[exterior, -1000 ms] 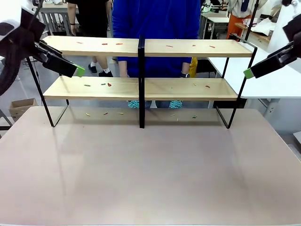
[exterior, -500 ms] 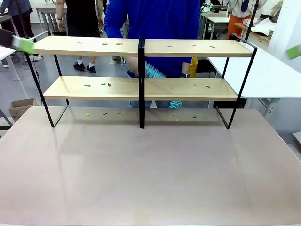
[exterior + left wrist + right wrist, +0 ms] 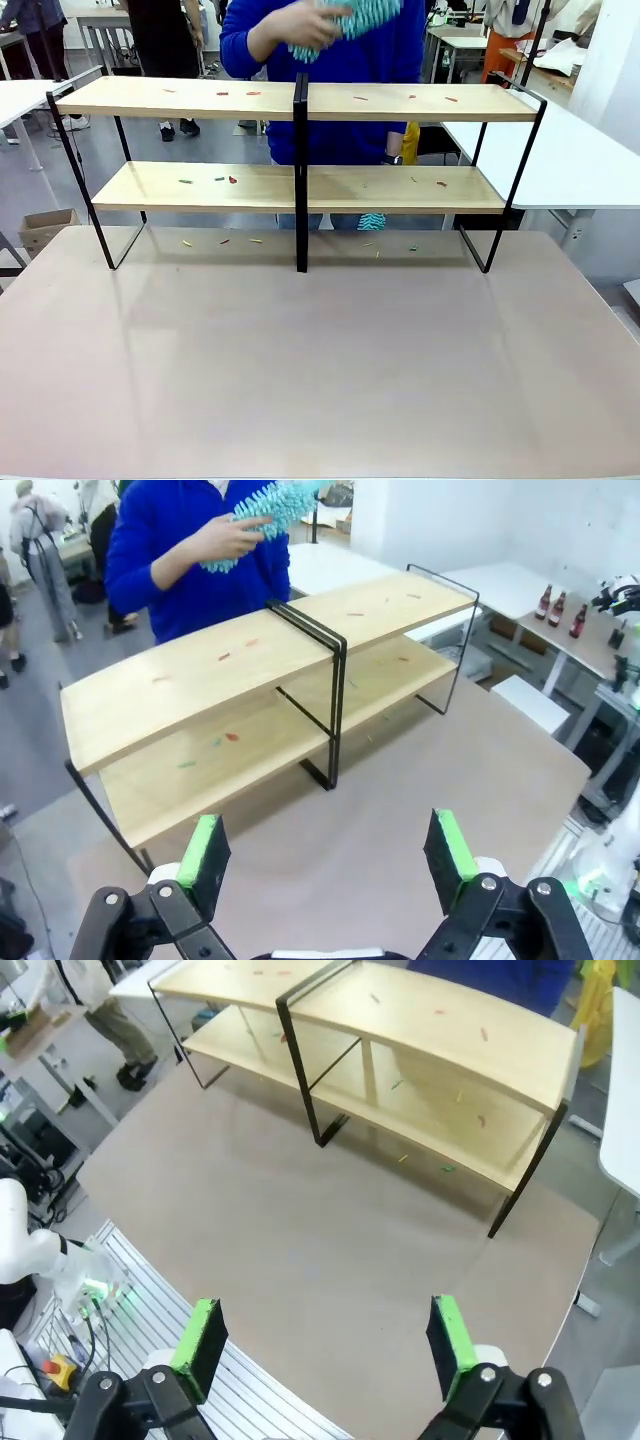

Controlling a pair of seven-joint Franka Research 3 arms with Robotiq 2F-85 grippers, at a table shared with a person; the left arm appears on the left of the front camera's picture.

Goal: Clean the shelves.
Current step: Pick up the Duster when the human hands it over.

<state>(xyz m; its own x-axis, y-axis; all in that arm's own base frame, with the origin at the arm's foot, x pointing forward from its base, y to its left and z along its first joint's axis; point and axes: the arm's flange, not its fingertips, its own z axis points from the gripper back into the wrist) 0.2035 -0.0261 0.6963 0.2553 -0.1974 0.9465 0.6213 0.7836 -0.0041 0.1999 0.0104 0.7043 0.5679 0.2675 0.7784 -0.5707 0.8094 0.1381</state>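
Observation:
The shelves [image 3: 400,101] are two long light-wood boards in a thin black frame with a central post, standing at the far side of the table. Small coloured scraps lie scattered on both boards and on the tabletop beneath. A person in a blue top stands behind them, holding a teal fluffy duster [image 3: 350,20] above the top board. In the left wrist view my left gripper [image 3: 328,850] hangs open high above the table, with the shelves [image 3: 200,670] and duster [image 3: 265,510] ahead. My right gripper [image 3: 325,1338] is open too, high above the table.
The large grey-brown tabletop [image 3: 320,360] spreads in front of the rack. A white table [image 3: 570,160] stands to the right, and another white table [image 3: 15,95] at far left. A cardboard box [image 3: 45,228] sits on the floor at left. Other people stand in the background.
Both arms have pulled up and outward, out of the front view. The person has raised the teal duster from below the lower board to above the top board.

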